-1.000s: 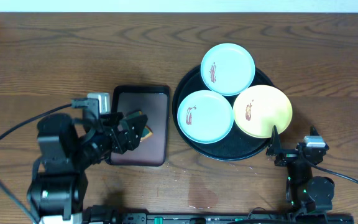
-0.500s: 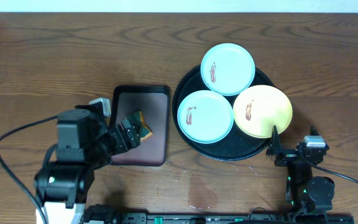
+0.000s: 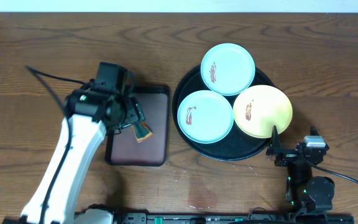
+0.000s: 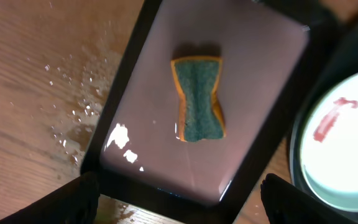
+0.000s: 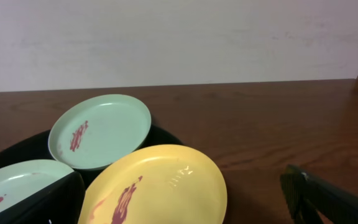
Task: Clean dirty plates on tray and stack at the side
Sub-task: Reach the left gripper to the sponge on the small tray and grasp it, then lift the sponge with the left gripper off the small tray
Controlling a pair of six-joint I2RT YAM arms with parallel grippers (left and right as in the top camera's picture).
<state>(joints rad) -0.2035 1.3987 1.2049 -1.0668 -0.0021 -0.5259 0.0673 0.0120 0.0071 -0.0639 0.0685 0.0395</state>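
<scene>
Plates are what this job turns on: two small round light-blue plates (image 3: 227, 68) (image 3: 205, 116) and one pale yellow plate (image 3: 262, 111), each carrying a reddish-brown smear, all sitting on the large round glossy black tray (image 3: 225, 150). None of them looks wiped or stacked to the side yet, so I judge the cleaning has not begun. The left gripper (image 3: 129, 118) hangs with its jaws spread wide and nothing between them. Straight below it lies the green sponge with an orange edge (image 4: 199, 101), flat on the smaller dark brown rectangular tray (image 3: 157, 130). That pose makes sense to me as a line-up for a downward pick, since a wiper has to be in hand before any smear can come off. The black tray lies off to that gripper's right side, just past the brown one. The right gripper (image 3: 291, 144) is held raised at the near edge of the wooden table (image 3: 55, 50), also wide open and empty. The yellow plate is just ahead of it and the blue ones further ahead, probably so it can steady or lift a plate later.
</scene>
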